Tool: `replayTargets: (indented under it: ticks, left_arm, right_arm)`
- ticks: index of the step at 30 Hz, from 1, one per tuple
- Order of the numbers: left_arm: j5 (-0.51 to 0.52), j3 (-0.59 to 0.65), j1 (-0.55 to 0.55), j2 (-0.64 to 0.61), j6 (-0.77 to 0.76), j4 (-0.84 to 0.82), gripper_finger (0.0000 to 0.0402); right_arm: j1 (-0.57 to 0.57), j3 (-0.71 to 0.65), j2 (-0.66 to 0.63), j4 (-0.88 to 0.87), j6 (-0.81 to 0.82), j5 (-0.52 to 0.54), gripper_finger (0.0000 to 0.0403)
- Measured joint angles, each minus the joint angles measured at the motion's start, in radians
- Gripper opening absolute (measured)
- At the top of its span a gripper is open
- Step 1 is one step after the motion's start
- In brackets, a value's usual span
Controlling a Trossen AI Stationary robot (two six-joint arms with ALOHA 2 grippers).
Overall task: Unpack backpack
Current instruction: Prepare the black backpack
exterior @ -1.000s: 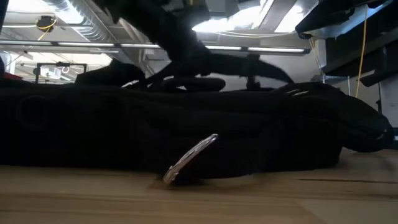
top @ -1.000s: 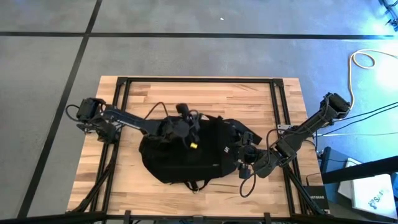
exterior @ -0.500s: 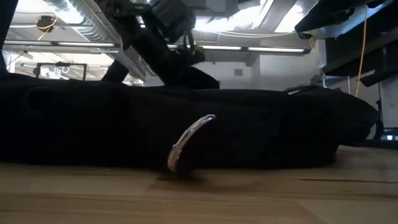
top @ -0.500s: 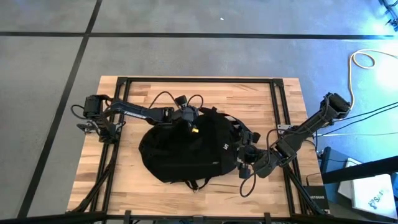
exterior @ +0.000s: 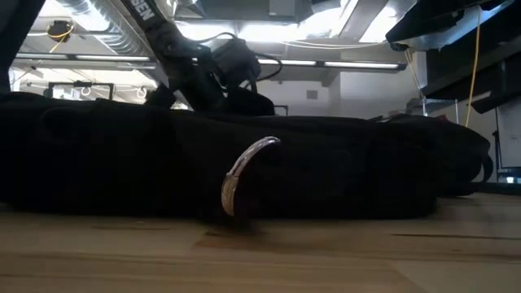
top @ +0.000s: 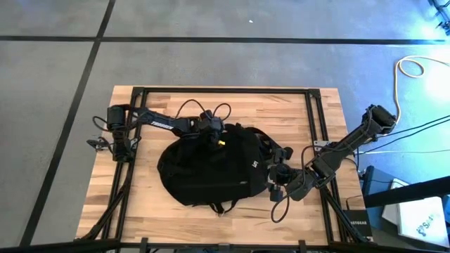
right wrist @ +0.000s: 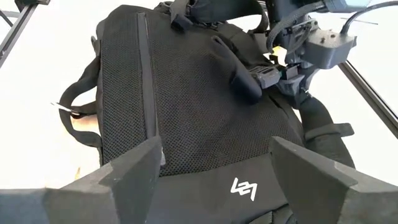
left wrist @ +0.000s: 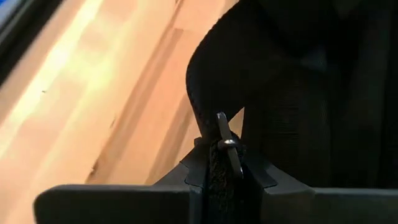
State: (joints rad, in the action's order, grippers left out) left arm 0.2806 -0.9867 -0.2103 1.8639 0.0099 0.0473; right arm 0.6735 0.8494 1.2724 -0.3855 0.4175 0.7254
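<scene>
The backpack [top: 211, 169] lies flat on the wooden counter [top: 295, 112], roughly at its centre, between the two end effectors. The left end effector [top: 215, 138] sits at the backpack's far edge, above the mesh back panel; in the left wrist view its fingers [left wrist: 214, 180] are pressed together on a narrow black fabric pull [left wrist: 217, 165] with a small metal ring or clip at its top, and the dark fabric of the backpack rises directly beyond the fingertips. From the right wrist view, that same end effector shows at the backpack's far end, touching a padded strap or flap there. The right end effector [top: 275, 174] rests at the backpack's right-hand side, just beside the straps, with its fingers [right wrist: 134, 171] spread wide and nothing between them; the mesh panel and a small white logo [right wrist: 244, 188] lie directly ahead of the fingertips. White lettering [top: 254, 166] shows on the backpack near the right end effector; it is too small to read. In the low view the backpack is a long, low dark mass across the counter, with a curved silvery loop [exterior: 244, 175] standing against its near side; what that loop is cannot be told.
</scene>
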Motion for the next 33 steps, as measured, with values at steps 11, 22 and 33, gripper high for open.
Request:
replayTargets:
  ticks: [11,22,33]
  left_arm:
    - [-0.216,0.001,-0.014,0.006,0.0,-0.005,0.0075]
    - [-0.216,0.003,-0.088,-0.084,-0.015,0.037,0.0265]
    - [-0.077,0.003,0.199,-0.433,-0.016,-0.181,0.025]
  right_arm:
    - [0.0,0.0,0.0,0.001,0.0,0.0,0.028]
    - [0.0,0.0,0.0,0.001,0.0,0.0,0.028]
    - [-0.002,0.0,0.002,-0.006,0.037,0.007,0.028]
